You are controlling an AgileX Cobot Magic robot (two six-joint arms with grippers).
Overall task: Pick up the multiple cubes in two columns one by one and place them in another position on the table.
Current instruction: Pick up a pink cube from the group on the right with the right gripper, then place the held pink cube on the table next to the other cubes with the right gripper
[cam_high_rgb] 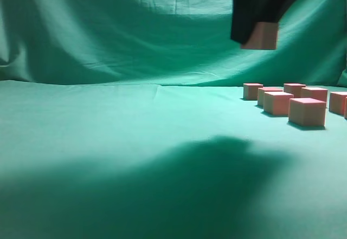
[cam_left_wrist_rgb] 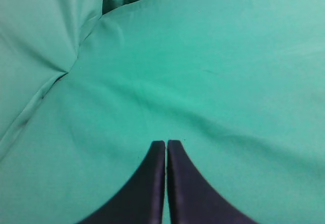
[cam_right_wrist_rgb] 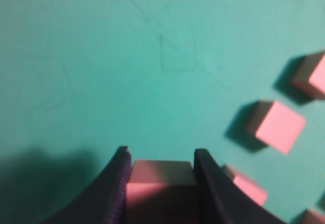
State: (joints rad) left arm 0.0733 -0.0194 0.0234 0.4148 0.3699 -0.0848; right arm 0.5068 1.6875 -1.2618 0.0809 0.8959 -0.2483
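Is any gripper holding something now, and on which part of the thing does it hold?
The right gripper holds one pink cube by two opposite side faces, lifted above the table. The left gripper is shut and holds nothing.

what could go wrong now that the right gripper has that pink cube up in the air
1. The right gripper holds the pink foam cube high above the green cloth-covered table; only the cube's upper part sits between the fingers, so it could slip and bounce away.
2. The remaining pink cubes on the table lie below and to the right; a drop or a careless descent could knock them out of their columns.
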